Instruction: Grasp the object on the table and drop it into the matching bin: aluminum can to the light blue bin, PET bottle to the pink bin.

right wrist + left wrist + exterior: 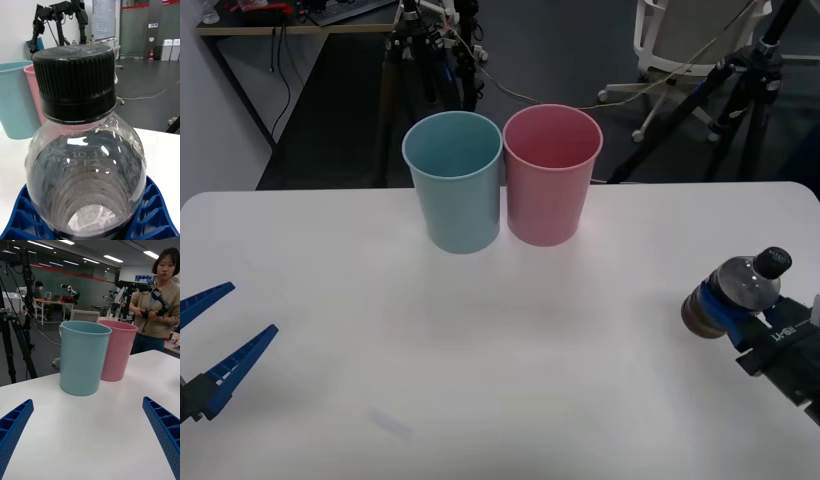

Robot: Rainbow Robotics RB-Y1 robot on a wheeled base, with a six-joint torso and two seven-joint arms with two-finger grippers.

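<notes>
Bottle in right-hand grasp at the table's right edge, both bins untouched.

Front view: right gripper (728, 312) is clenched on the PET bottle (736, 290), held tilted over the table (500, 390), well apart from the pink bin (551, 175), which stands touching the light blue bin (455, 180); left gripper (210, 340) waits spread wide at the left edge.
Right wrist view: blue fingers (153, 210) cradle the bottle's body, black cap (75, 80) leading, presumably for the carry.
Left wrist view: fingers (163, 427) apart, nothing between them, both bins ahead.
</notes>
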